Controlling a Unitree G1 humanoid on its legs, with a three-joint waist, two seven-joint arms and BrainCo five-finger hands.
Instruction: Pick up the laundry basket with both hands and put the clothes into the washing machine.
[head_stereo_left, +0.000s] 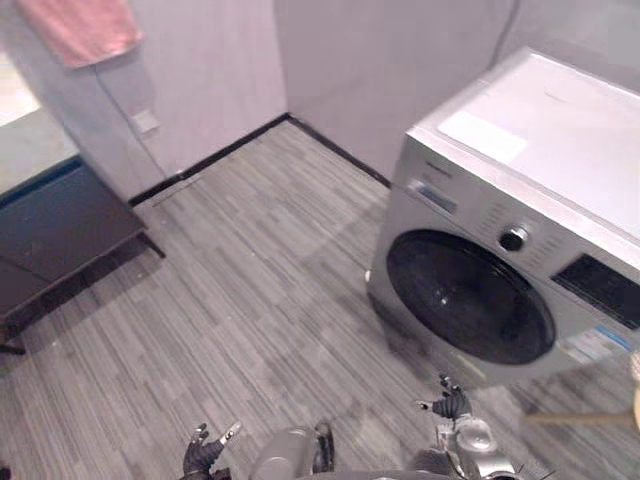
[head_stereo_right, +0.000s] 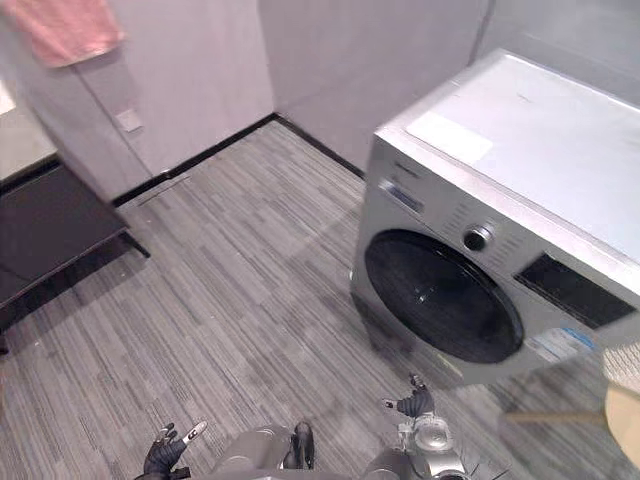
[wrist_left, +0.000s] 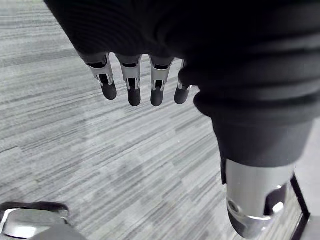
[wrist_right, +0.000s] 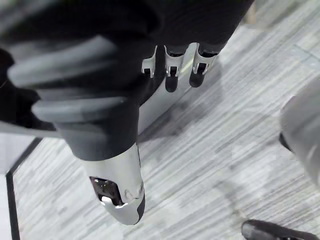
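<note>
Left eye view has the left hand (head_stereo_left: 203, 457) hanging low over the floor (head_stereo_left: 260, 300), its silver, dark-tipped fingers (wrist_left: 132, 85) straight and slightly spread, with nothing in them. The right hand (head_stereo_left: 452, 404) hangs the same way, its fingers (wrist_right: 171, 70) stretched out and loose and its palm empty.

The washing machine (head_stereo_left: 450, 205) stands just ahead of the right hand and a little to its outer side, well apart from the left hand. It is a boxy front-loader with a smooth silver-grey front and a flat white top (head_stereo_left: 560, 130). Its round door (head_stereo_left: 468, 296) of dark glossy glass is closed. Above the door sit a small round knob (head_stereo_left: 513, 239) and a dark rectangular panel (head_stereo_left: 598, 290).

The floor is laid in narrow grey strips with a streaky, woven-looking grain. Pale, smooth walls meet it at a black skirting (head_stereo_left: 225, 150).

Far ahead of the left hand, on its outer side, is a low dark bench (head_stereo_left: 55, 225) with a flat matte top. High above the bench, a soft pink cloth (head_stereo_left: 80, 28) hangs against the wall.

Beyond the right hand's outer side, near the machine's lower corner, a pale tan rounded thing (head_stereo_right: 625, 405) is cut off by the edge, with a thin wooden bar (head_stereo_left: 580, 418) beside it. I cannot tell whether it is the basket.
</note>
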